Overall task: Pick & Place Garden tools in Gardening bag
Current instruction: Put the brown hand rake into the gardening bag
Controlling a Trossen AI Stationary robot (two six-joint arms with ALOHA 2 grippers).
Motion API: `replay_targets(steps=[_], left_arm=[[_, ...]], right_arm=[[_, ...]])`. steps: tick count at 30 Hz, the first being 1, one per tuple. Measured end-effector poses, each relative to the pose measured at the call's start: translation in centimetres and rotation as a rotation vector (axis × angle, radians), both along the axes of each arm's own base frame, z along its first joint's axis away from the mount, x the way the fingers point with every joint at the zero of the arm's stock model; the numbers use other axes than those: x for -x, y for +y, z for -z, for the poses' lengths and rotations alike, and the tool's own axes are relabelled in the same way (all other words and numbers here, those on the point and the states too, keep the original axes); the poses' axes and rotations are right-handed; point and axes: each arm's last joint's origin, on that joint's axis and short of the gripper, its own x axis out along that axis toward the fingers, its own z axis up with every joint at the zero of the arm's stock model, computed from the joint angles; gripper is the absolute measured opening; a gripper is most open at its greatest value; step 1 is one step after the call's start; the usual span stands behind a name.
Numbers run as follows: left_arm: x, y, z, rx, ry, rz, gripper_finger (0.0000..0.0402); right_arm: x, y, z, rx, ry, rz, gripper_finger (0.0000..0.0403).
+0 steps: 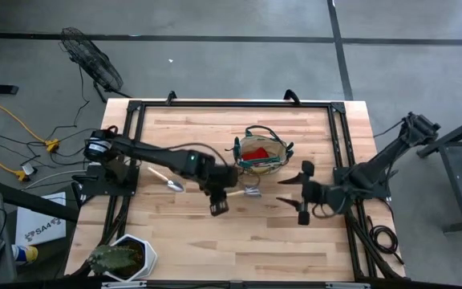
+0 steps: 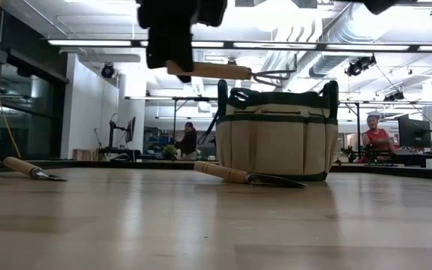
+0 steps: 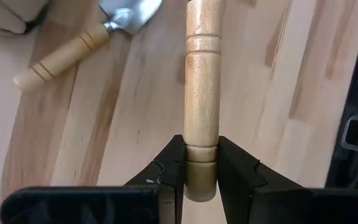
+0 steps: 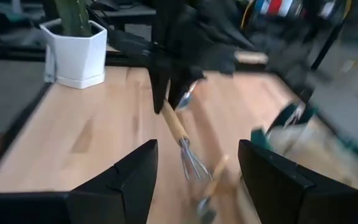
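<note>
1. We are seeing the bag (image 1: pixel 261 156) standing at mid-table, its mouth facing up and partly crossed by its strap handles.
2. The left gripper (image 1: pixel 221 198) is holding a rake (image 1: pixel 243 192) above a trowel (image 2: pixel 246 176) lying just in front of the bag.
3. Another trowel (image 1: pixel 167 180) is lying left of them.
4. The right gripper (image 1: pixel 298 195) is moving, half open, to the front right of the bag.
5. A potted plant (image 1: pixel 125 257) is filling the near left corner.

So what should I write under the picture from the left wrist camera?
Left gripper shut on the wooden-handled pronged rake, held above the wooden table and a wooden-handled metal trowel.
</note>
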Motion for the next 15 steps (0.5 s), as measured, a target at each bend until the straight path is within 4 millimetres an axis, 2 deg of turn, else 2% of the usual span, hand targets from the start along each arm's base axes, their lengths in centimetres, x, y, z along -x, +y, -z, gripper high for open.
replay_targets(steps=[6, 15], left_arm=[[-0.8, 1.4, -0.5, 0.135, -0.048, -0.024, 0.0058], [-1.8, 1.1, -1.3, 0.261, -0.155, 0.007, 0.0058]], right_arm=[[-2.3, 2.3, 2.0, 0.278, -0.001, 0.002, 0.0215], [-6.1, 4.5, 5.1, 0.524, -0.043, -0.014, 0.0215]])
